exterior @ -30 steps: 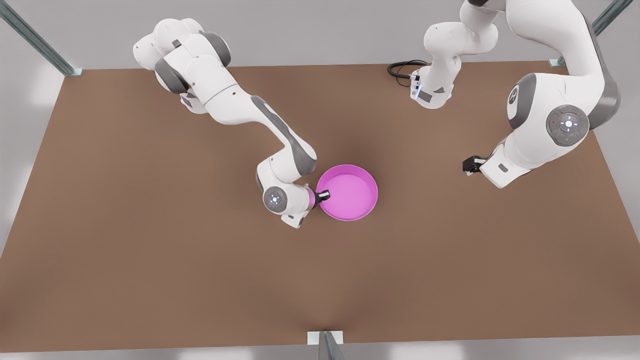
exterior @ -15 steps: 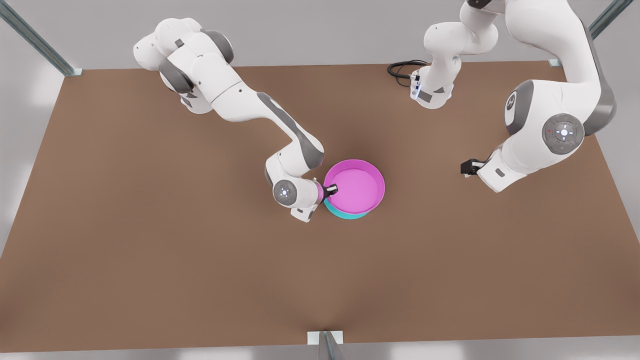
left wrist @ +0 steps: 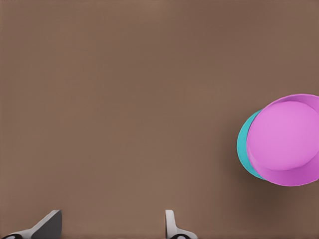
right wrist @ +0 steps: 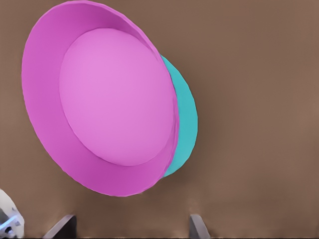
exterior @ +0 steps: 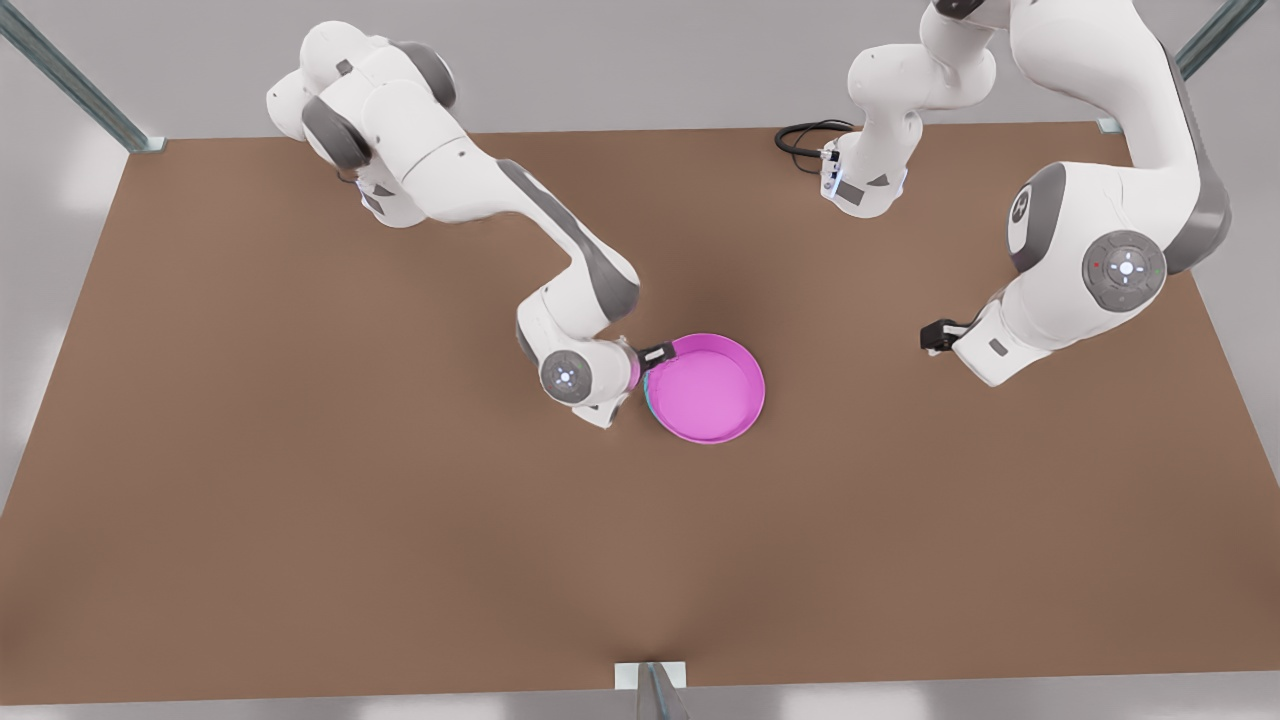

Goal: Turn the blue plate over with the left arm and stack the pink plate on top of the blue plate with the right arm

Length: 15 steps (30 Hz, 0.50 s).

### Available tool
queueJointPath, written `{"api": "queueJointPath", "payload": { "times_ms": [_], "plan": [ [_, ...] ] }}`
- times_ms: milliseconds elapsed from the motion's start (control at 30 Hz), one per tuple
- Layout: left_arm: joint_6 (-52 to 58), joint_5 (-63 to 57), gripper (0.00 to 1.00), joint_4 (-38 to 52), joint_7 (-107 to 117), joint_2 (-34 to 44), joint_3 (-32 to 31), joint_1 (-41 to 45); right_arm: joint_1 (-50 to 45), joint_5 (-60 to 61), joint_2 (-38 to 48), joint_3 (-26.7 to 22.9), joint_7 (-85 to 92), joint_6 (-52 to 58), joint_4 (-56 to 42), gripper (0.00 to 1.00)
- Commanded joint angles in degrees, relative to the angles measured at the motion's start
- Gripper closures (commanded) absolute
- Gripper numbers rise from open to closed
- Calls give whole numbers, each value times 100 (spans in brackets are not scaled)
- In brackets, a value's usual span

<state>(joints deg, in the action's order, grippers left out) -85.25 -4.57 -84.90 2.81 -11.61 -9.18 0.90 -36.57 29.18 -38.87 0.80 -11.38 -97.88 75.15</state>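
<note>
- The round shallow magenta-pink plate (exterior: 706, 388) sits on the round cyan-turquoise blue plate (exterior: 648, 388) near the middle of the brown worktop (exterior: 300, 500).
- The right arm's black two-finger gripper (exterior: 656, 352) is at the pink rim with its fingers spread, grasping nothing. It looks ready to back away.
- The left arm's black gripper (exterior: 934, 336) waits released, well apart toward the front view's right.
- Both wrist views show a wider cyan crescent, so the stack sits off-centre.

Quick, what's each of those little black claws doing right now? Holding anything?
Left gripper: open, empty, waiting apart from the plates.
Right gripper: open, holding nothing, beside the round magenta-pink plate that lies on the round cyan-turquoise plate.
</note>
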Motion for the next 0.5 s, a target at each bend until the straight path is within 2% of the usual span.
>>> {"api": "queueJointPath", "payload": {
  "times_ms": [0, 33, 100, 133, 200, 300, 467],
  "plan": [
    [0, -9, 0, 0, 0, 1, -5, 7, -8, 0, 63, -53, -5, 163, 8, 0],
    [0, -9, 0, 9, 0, 1, -13, 7, 36, -272, 555, -352, -294, 1121, 0, 0],
    [0, -9, 0, 27, 0, 1, -13, 7, 1072, -2380, 1627, -414, -260, 1755, 0, 0],
    [0, -9, 0, 35, 0, 1, -22, 7, 1942, -3084, 1900, -379, 144, 1563, 8, 0],
    [-9, 0, 0, 44, 0, 1, -22, -2, 3296, -3164, 3069, -326, 1567, -2, 1423, 0],
    [0, -18, 0, 114, 0, 89, -22, -2, 3314, -3103, 2621, -335, 1322, 762, 712, 0],
    [9, -9, 0, 123, 0, 168, 13, -2, 3306, -2830, 2621, -326, 1322, 762, 677, 0]
  ]
}}
